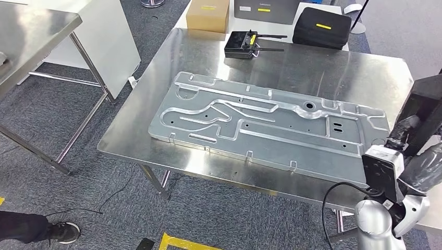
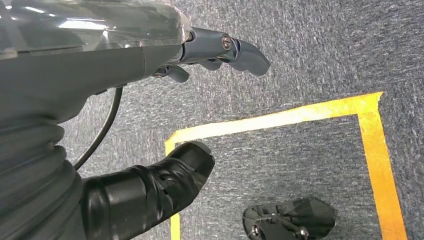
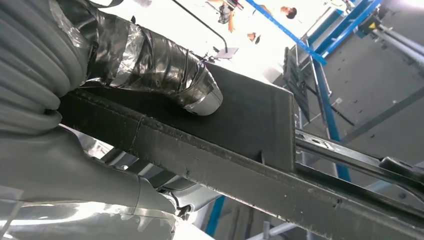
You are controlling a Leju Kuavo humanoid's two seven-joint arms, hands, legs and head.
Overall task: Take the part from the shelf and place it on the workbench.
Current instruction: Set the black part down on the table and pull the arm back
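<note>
The right hand (image 1: 405,136) grips a black flat part (image 1: 426,112) at the right edge of the head view, above the right end of the steel workbench (image 1: 156,99); the part is raised and not lying on the surface. In the right wrist view the taped thumb (image 3: 165,75) presses on the broad dark face of the part (image 3: 250,125), and the other fingers are hidden under it. A large stamped metal panel (image 1: 266,122) lies flat on the workbench and covers much of its middle. Behind it, near the far edge, there is a small black device with two antennas (image 1: 245,46). Past the far edge stand a brown cardboard box (image 1: 208,14) and a black case with a yellow label (image 1: 321,27). The left hand (image 2: 200,107) hangs over the blue-grey carpet, holding nothing, with thumb and fingers apart, above a corner of yellow floor tape (image 2: 372,125). At the lower left of the head view a person's black shoe (image 1: 62,232) rests on the carpet, near a thin black cable (image 1: 112,195)
</note>
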